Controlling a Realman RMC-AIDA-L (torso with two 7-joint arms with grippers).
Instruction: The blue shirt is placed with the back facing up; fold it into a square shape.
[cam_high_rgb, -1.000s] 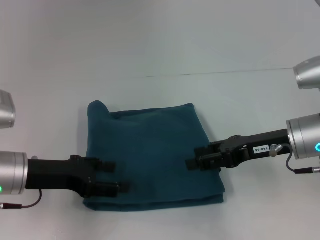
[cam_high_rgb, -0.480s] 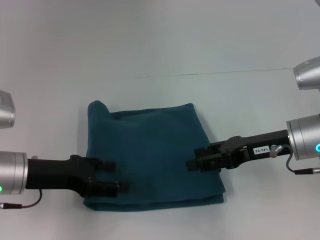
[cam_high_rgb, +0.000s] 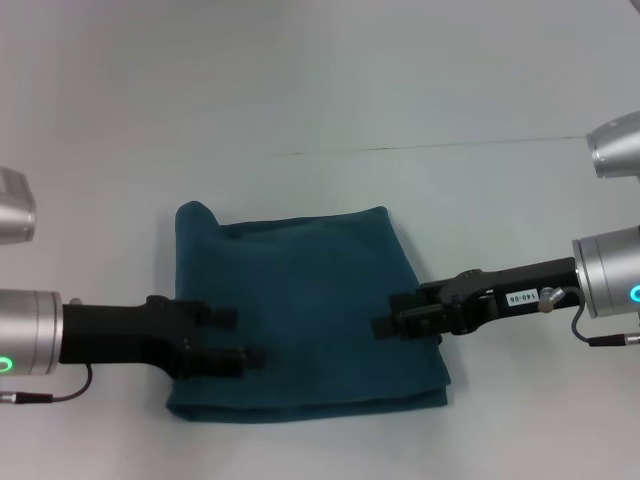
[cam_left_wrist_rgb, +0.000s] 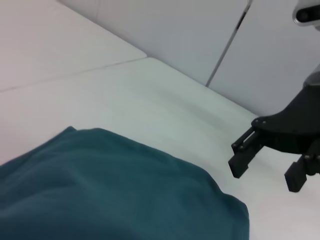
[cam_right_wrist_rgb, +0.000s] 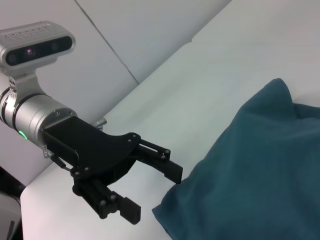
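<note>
The blue shirt (cam_high_rgb: 305, 310) lies folded into a rough square on the white table (cam_high_rgb: 320, 90), between the two grippers. The left gripper (cam_high_rgb: 240, 340) hovers over its edge with fingers (cam_right_wrist_rgb: 170, 167) spread wide, holding nothing. The right gripper (cam_high_rgb: 385, 315) sits over the opposite edge, fingers (cam_left_wrist_rgb: 245, 155) likewise parted and empty.

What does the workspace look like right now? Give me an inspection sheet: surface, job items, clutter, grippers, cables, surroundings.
Surface: white table, a thin dark seam across it behind the shirt.
Job's things: blue shirt lies folded into a roughly square bundle, with one corner bulging at the far left.
Clutter: nothing seen.
Grippers: left gripper open over the shirt's near left edge; right gripper open over its right side. Neither holds fabric.
Cables: a dark cable loops at the right wrist, another under the left wrist.
Surroundings: pale wall panels behind the table.
</note>
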